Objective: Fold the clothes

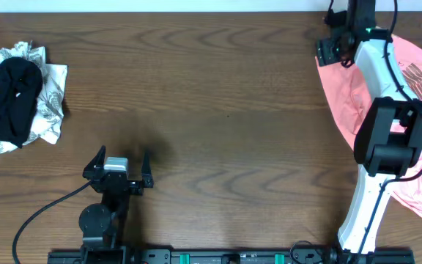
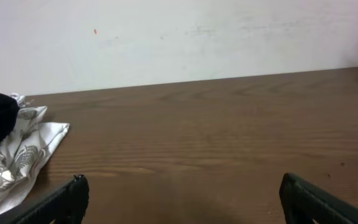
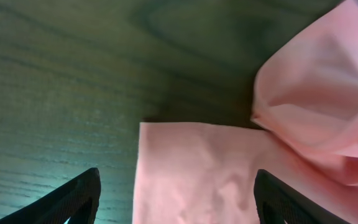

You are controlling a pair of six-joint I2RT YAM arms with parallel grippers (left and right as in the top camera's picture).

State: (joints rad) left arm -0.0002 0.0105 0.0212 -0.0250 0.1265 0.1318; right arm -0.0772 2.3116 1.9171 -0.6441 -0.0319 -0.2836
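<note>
1. One salmon-pink T-shirt (image 1: 343,103) lies rumpled at the right edge of the wooden table (image 1: 218,95), running out of the overhead view on the right. Soft fabric, uneven folds. Rows of dark block lettering (image 1: 420,79) show on its upper part.
2. Right wrist view: a flat, straight-edged flap of the T-shirt (image 3: 197,174) rests on the wood, with a puffed fold above and to its right.
3. Right gripper (image 1: 333,53): reaches to the far left corner of the shirt. Jaws stand well apart and nothing is clamped. Whether the fingertips (image 3: 82,193) touch fabric or table cannot be told.
4. In the wrist view the right gripper (image 3: 176,177) straddles the flap: the flap's left edge falls inside the left-hand finger, and fabric reaches across to the other finger.
5. Left gripper (image 1: 121,163): parked near the front left of the table, jaws fully spread, holding nothing. In its wrist view the left gripper (image 2: 182,186) has only bare wood between the fingers.
6. The shirt is well apart from the left gripper, on the opposite side of the table.
7. Black garment (image 1: 6,99) on a white patterned cloth (image 1: 50,103) sits at the far left.
</note>
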